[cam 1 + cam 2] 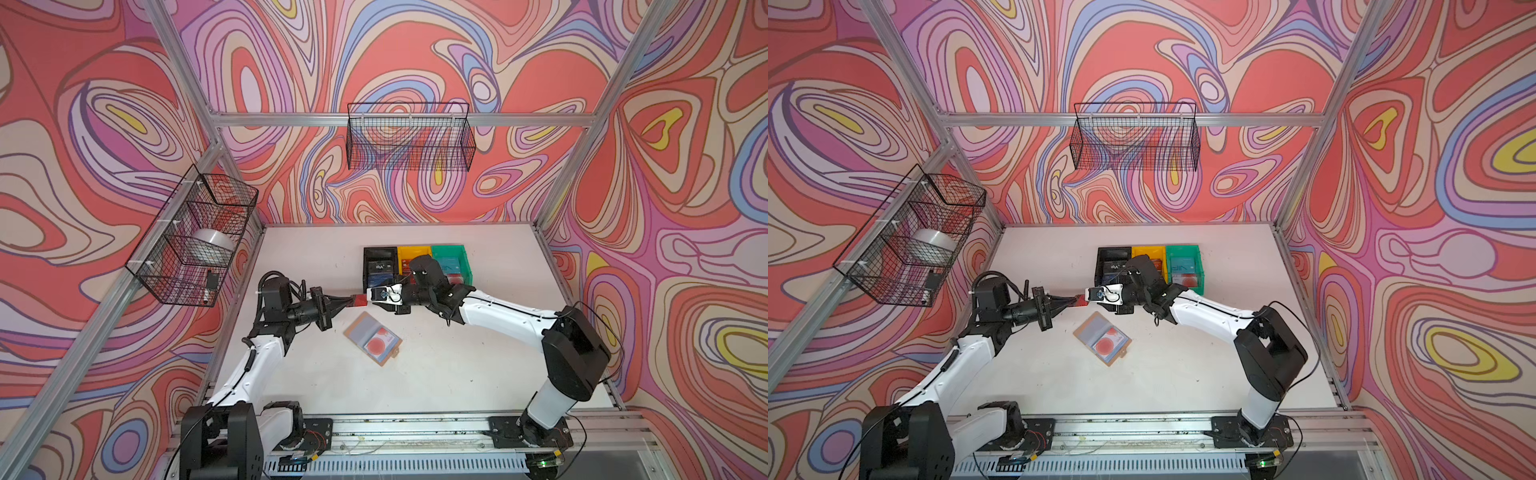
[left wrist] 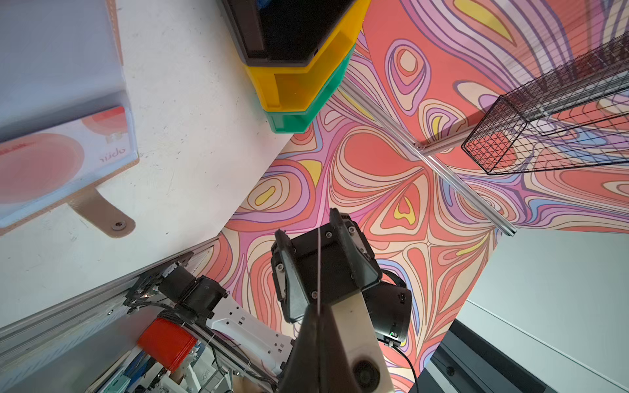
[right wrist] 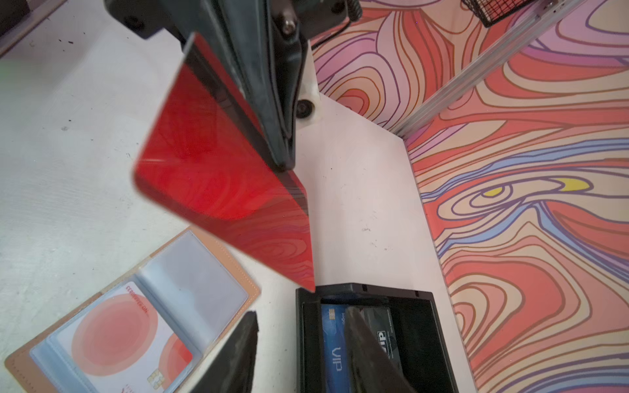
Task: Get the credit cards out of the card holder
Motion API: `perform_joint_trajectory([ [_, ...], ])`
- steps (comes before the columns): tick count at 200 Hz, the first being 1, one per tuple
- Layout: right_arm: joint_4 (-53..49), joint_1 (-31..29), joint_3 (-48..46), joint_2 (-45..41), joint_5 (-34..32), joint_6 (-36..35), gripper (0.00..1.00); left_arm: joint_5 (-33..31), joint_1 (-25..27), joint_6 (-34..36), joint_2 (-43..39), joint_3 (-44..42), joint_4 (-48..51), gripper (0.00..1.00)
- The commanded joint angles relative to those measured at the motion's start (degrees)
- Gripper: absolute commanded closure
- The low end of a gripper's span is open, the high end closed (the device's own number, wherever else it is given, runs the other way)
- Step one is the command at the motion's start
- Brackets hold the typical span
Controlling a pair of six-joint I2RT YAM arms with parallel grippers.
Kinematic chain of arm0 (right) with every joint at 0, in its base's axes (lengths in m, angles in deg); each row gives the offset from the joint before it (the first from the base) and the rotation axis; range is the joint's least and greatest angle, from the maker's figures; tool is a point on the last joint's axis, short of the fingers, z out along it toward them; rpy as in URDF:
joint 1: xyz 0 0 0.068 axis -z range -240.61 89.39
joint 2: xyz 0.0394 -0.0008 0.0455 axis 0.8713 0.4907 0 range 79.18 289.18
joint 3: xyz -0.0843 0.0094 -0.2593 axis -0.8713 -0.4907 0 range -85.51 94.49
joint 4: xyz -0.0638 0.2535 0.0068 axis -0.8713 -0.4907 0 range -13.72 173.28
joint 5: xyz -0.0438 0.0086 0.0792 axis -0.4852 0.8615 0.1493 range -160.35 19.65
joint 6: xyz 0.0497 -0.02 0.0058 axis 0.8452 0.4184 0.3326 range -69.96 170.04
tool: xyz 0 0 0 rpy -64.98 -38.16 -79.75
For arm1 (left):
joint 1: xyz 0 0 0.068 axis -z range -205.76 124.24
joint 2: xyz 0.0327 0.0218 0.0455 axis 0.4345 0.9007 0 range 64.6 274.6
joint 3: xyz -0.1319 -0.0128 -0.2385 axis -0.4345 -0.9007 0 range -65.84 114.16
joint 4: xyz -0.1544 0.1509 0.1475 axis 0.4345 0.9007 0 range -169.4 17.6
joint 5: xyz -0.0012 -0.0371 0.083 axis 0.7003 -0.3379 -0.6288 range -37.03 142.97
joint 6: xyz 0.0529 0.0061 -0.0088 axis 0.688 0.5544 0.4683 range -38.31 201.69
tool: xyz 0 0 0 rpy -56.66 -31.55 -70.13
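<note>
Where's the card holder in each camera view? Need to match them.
Both top views: card holder open mid-table, on the robot's side of the black bin.
Left wrist: snap tab showing, across bare table from the bin.
Right wrist: holder open beside the bin.
Shared landmark: the black bin, in all four.

Light: bright, even and diffuse in both top views; the white desk [image 1: 457, 332] carries only faint, soft shadows.
Glare: the glossy red card [image 3: 218, 177] mirrors the wall's swirls in the right wrist view.
Focus: the card holder [image 2: 68, 61] is fairly sharp in the left wrist view.
Distortion: the aluminium frame rails [image 1: 178, 54] splay outward toward the top views' corners.
</note>
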Motion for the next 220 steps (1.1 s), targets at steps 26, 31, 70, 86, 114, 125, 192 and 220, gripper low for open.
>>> perform_joint_trajectory([
  [26,1.2,-1.2,2.7,-0.2,2.6,-0.4,0.58,1.7,-0.4,-2.7,1.6,-0.3,-2.5,1.00],
  [31,1.0,-1.3,3.1,-0.1,2.8,-0.3,0.59,1.7,-0.4,-2.6,1.8,-0.3,-2.6,1.00],
  [70,-2.3,-1.9,5.8,1.1,3.9,-0.3,0.77,1.6,-0.4,-2.5,2.5,-0.5,-3.0,1.00],
  [86,-3.6,-2.0,6.3,1.5,4.5,-0.6,0.83,1.6,-0.4,-2.5,2.5,-0.5,-3.1,1.00],
  [114,-5.1,-2.0,7.0,2.3,5.5,-0.5,0.92,1.6,-0.4,-2.5,3.1,-0.3,-3.6,1.00],
  [125,-5.7,-2.1,7.4,2.5,6.2,-0.4,0.96,1.7,-0.4,-2.4,3.6,-0.1,-3.9,1.00],
  [192,-11.9,-2.1,8.7,2.0,7.3,-0.4,1.00,2.9,-0.4,-0.8,6.2,-0.7,-8.1,0.65],
  [220,-14.1,-2.0,8.4,1.2,6.9,0.4,1.00,3.3,-0.6,1.3,7.2,-1.3,-7.7,0.61],
])
